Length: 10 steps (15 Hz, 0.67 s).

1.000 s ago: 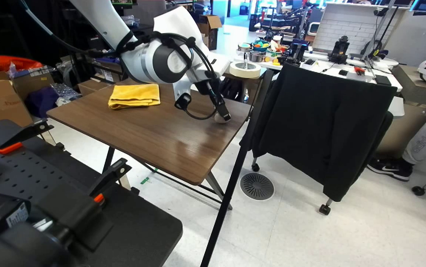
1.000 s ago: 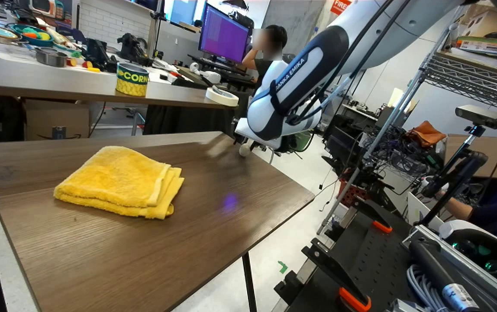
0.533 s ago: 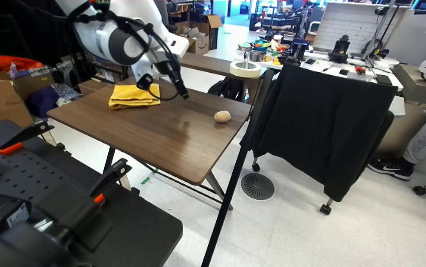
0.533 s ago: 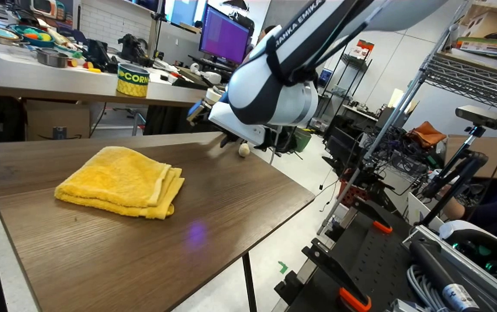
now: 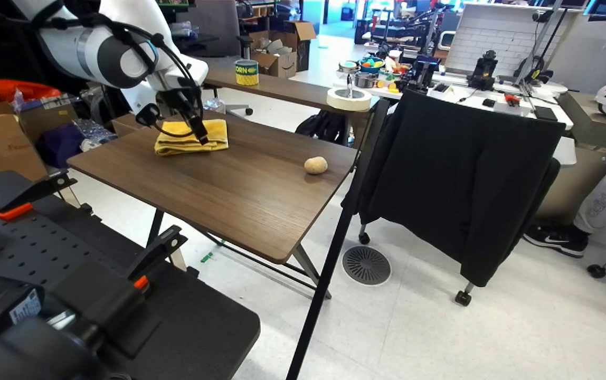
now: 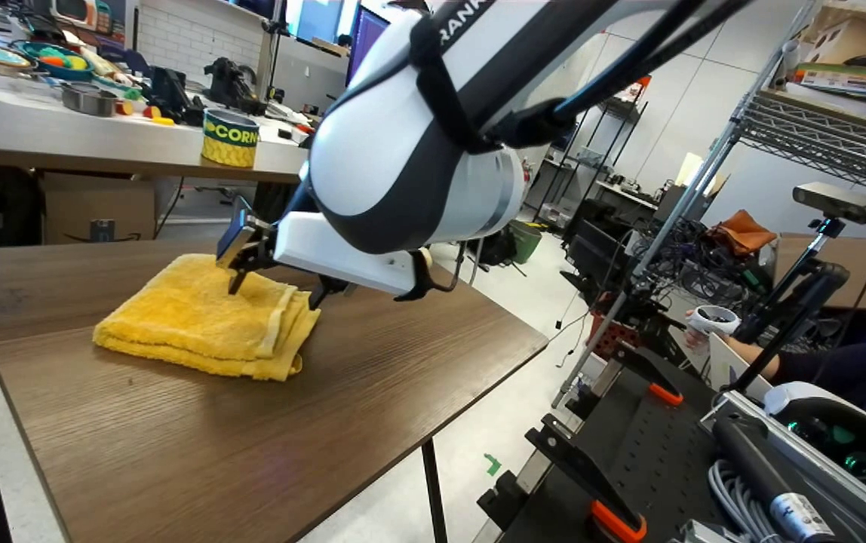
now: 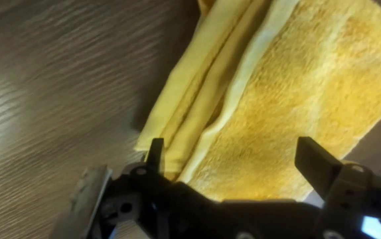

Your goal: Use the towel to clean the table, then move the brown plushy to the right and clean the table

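Observation:
The yellow towel lies folded on the brown table in both exterior views. It fills much of the wrist view, its layered edge toward the left. My gripper is open and empty, its two fingers spread over the towel. In an exterior view the fingertips hang just above the towel's edge side; whether they touch it I cannot tell. The tan plushy sits on the table near the far corner from the towel. It is out of the wrist view.
A bench behind the table holds a corn can and a tape roll. A black-draped chair stands beside the table. A black cart with orange-tipped clamps stands along another side.
My gripper has moved away from the plushy and across the table to above the towel. The plushy now shows uncovered in an exterior view. The towel has not moved.

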Each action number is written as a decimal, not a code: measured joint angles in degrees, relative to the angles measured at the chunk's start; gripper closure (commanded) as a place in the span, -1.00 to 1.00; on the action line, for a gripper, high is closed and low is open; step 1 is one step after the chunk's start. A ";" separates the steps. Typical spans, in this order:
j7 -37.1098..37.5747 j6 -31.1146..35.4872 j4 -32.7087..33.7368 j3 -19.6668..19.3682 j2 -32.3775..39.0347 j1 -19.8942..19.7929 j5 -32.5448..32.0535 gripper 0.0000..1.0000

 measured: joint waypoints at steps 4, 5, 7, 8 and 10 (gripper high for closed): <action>1.75 -4.50 5.78 -1.27 2.69 4.82 -1.55 -1.00; 2.67 -5.62 7.30 -2.00 3.34 6.09 -2.04 -1.00; 4.55 -7.85 10.05 -3.55 4.80 8.07 -3.05 -1.00; 4.92 -8.12 10.80 -3.93 5.35 8.47 -3.19 -1.00; 4.96 -8.20 11.50 -4.22 5.99 8.53 -3.23 -1.00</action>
